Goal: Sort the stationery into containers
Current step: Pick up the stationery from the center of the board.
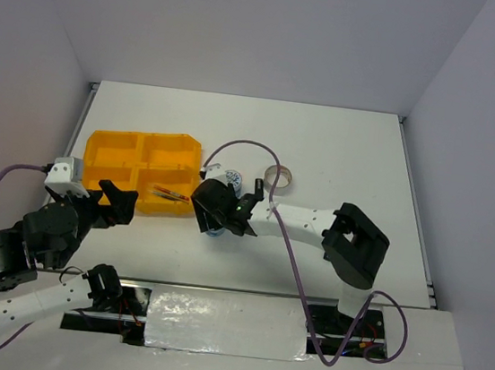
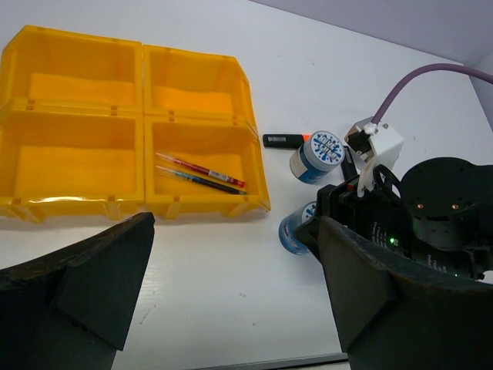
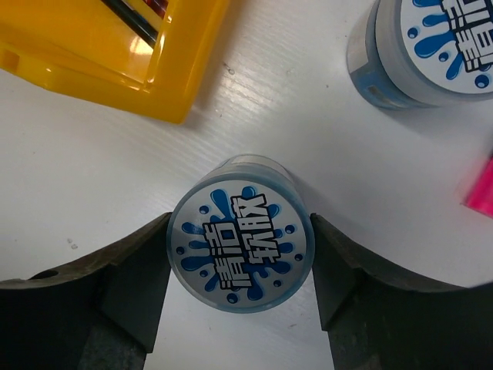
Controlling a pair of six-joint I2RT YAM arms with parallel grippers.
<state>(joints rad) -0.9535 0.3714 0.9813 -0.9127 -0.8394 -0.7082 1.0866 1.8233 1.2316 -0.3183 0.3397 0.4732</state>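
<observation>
Right wrist view: pick step judged in hand. Lidded jar [image 3: 240,247] clamped by right gripper [image 3: 240,277], pads pressed on both sides; jar upright on table [image 3: 92,193], just beside tray [image 3: 69,38]. Left gripper [image 2: 235,262] spread wide, nothing held. Next: straight lift called for, then carry to a compartment without pens [image 2: 200,173].

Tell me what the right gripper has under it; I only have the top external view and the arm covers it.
Observer: Right wrist view: the right gripper has its fingers against both sides of a blue-white lidded jar standing upright on the table.
Operator: Report the tray's contents.
Observer: Left wrist view: in the yellow tray, the near right compartment holds a red pen and a dark pen, side by side.
Operator: Name anything my view hides.
Observer: A black marker lies between the tray and a second lidded jar.
</observation>
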